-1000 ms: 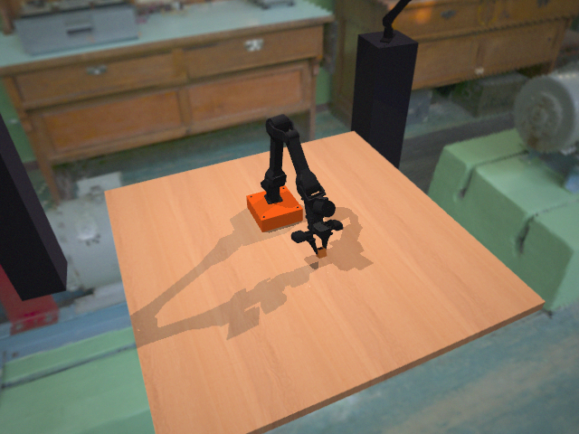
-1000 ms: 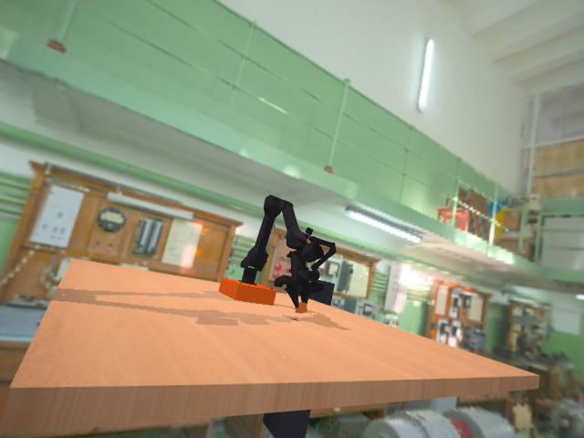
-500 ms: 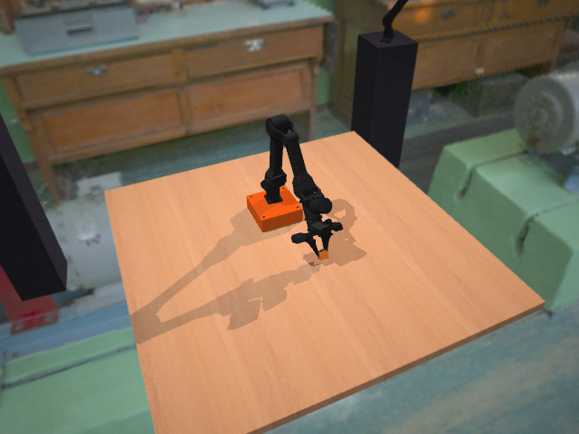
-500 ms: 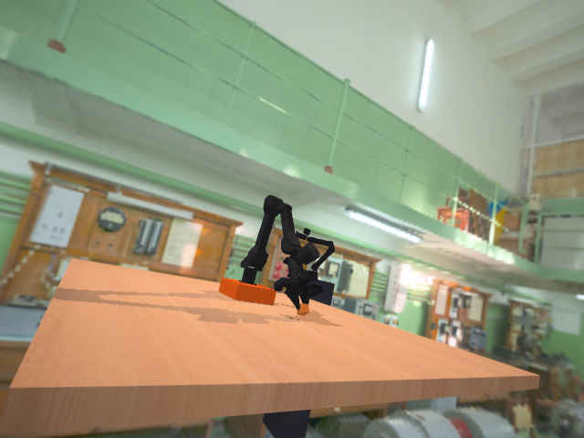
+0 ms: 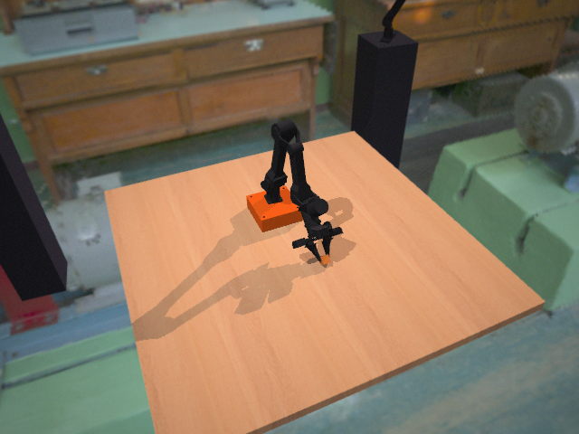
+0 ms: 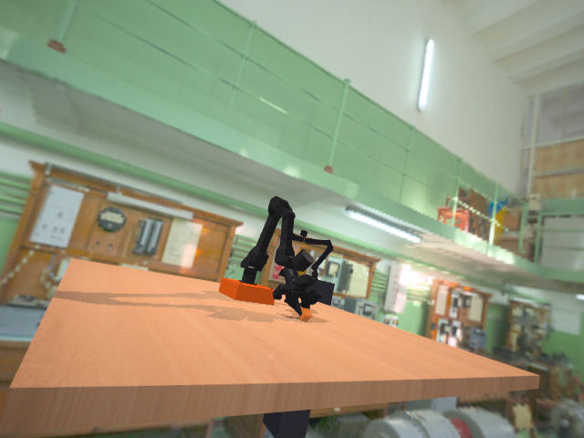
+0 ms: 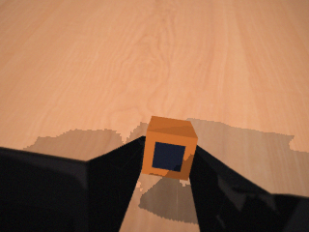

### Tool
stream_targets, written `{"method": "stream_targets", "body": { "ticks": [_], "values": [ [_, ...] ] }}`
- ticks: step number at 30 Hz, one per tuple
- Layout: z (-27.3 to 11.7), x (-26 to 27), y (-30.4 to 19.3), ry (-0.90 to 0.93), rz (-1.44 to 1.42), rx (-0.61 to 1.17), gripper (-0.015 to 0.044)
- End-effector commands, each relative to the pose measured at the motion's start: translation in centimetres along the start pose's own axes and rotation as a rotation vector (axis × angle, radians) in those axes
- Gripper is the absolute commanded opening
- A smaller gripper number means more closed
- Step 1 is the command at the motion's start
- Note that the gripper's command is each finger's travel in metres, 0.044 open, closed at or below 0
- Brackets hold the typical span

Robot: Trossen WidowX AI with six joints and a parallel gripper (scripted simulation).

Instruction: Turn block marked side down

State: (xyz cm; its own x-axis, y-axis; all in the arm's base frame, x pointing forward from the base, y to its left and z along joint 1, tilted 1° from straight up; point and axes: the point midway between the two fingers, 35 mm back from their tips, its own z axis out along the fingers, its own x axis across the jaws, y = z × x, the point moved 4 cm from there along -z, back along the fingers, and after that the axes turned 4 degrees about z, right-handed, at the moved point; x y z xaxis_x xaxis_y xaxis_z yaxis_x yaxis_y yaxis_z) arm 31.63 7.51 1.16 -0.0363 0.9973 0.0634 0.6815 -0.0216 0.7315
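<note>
A small orange block (image 7: 169, 153) with a dark blue square mark sits between my two black fingers in the wrist view. The marked face points toward the wrist camera, tilted away from straight up. My gripper (image 5: 321, 254) is shut on the block (image 5: 326, 259) and holds it low over the wooden table, near the middle, in front of the arm's base. In the exterior view the block (image 6: 305, 314) is at the fingertips (image 6: 301, 311), at or just above the table top; I cannot tell whether it touches.
The arm's orange base (image 5: 273, 211) stands behind the gripper. A tall black post (image 5: 382, 95) stands at the table's far right corner. Another dark post (image 5: 23, 229) is off the left edge.
</note>
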Motion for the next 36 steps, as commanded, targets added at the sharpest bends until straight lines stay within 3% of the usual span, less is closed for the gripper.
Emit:
{"method": "stream_targets", "body": {
  "ticks": [1, 16, 35, 36],
  "values": [
    [0.1, -0.1, -1.1, -0.001, -0.008, -0.037, 0.0000],
    [-1.2, -0.5, -2.4, 0.012, 0.000, -0.229, 0.0000],
    [-1.3, -0.5, -2.4, 0.014, 0.000, -0.253, 0.0000],
    [-1.3, -0.5, -2.4, 0.014, 0.000, -0.253, 0.0026]
  ]
}}
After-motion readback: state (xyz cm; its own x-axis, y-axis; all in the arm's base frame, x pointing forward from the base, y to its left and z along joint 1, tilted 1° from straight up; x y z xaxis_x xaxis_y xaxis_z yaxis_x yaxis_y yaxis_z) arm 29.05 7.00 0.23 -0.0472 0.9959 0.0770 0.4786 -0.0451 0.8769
